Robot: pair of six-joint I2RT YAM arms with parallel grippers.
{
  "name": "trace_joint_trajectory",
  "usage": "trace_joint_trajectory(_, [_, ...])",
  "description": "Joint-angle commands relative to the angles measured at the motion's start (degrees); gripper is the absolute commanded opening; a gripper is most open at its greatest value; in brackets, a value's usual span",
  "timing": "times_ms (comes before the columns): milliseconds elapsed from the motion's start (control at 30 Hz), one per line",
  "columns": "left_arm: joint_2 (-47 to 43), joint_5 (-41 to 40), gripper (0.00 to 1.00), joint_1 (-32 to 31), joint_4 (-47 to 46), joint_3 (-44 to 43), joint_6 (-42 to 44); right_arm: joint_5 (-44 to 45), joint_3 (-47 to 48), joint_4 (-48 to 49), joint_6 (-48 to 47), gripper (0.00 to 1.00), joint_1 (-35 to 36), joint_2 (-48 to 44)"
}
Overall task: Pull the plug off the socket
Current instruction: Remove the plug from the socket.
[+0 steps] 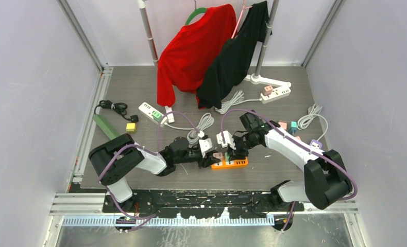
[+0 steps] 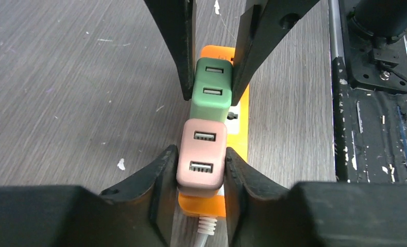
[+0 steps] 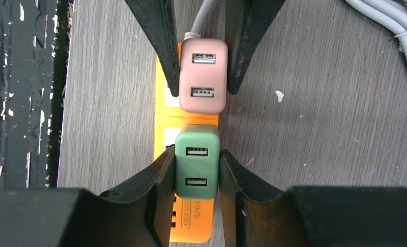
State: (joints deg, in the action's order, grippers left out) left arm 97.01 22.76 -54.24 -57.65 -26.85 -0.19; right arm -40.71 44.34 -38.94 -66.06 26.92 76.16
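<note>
Top view first: both my arms reached in to the middle of the frame and met over the orange socket strip (image 1: 232,164), which lay flat on the grey counter (image 1: 139,82) just below centre. On it stood the pink plug (image 1: 218,155) with the green plug (image 1: 226,156) right beside it, both tiny from up there. A red garment (image 1: 191,46) and a black garment (image 1: 232,56) hung at the top, and a white power strip (image 1: 151,111) lay left of centre.

Left wrist view: there was the pink plug (image 2: 201,157), low in the centre, seated in the orange socket strip (image 2: 241,123). My left jaws were clenched on it, fingers (image 2: 163,180) pressed to both its sides. Just above it, the green plug (image 2: 210,87) sat between the other arm's fingers (image 2: 178,41) coming down from the top edge.

Right wrist view: same pair, flipped. The green plug (image 3: 196,164) was low in the centre, plugged into the orange socket strip (image 3: 191,226), and my right jaws were clamped on it, fingers (image 3: 160,180) tight on either flank. The pink plug (image 3: 203,74) sat above it, a white cable (image 3: 201,18) leaving the strip at the top edge.
</note>
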Motion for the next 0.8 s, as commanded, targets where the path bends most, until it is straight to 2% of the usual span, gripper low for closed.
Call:
trace_joint_trajectory(0, [0.63,3.18,0.25,0.48,-2.95,-2.19,0.07,-1.19,0.64,-0.92,-1.0,0.23,0.76,0.28])
trace_joint_trajectory(67, [0.67,3.84,0.07,0.59,-1.37,-2.35,0.52,-1.57,0.97,-1.46,-1.25,0.19,0.85,0.47])
trace_joint_trajectory(133, [0.74,3.93,0.0,0.62,-0.06,-2.09,1.72,-2.01,1.27,-1.83,-1.18,0.16,0.93,0.76])
trace_joint_trajectory(333, [0.91,3.71,0.0,0.62,2.55,0.0,5.63,-0.26,4.38,-0.56,5.57,0.05,0.8,3.1])
trace_joint_trajectory(467, [1.25,3.94,0.0,0.56,5.02,0.92,7.3,0.6,4.75,-0.52,6.58,0.02,-0.95,3.06])
trace_joint_trajectory(567, [2.35,3.11,0.0,0.59,4.29,1.72,7.57,0.97,4.6,-2.74,3.55,0.01,-1.43,2.71])
trace_joint_trajectory(667, [3.94,2.78,0.0,0.64,3.01,1.7,7.33,-1.66,3.41,-7.04,-4.62,0.01,0.01,1.82])
trace_joint_trajectory(767, [5.43,2.89,0.0,0.6,2.85,0.98,6.98,-1.49,2.24,-6.56,-5.84,0.01,2.61,0.89])
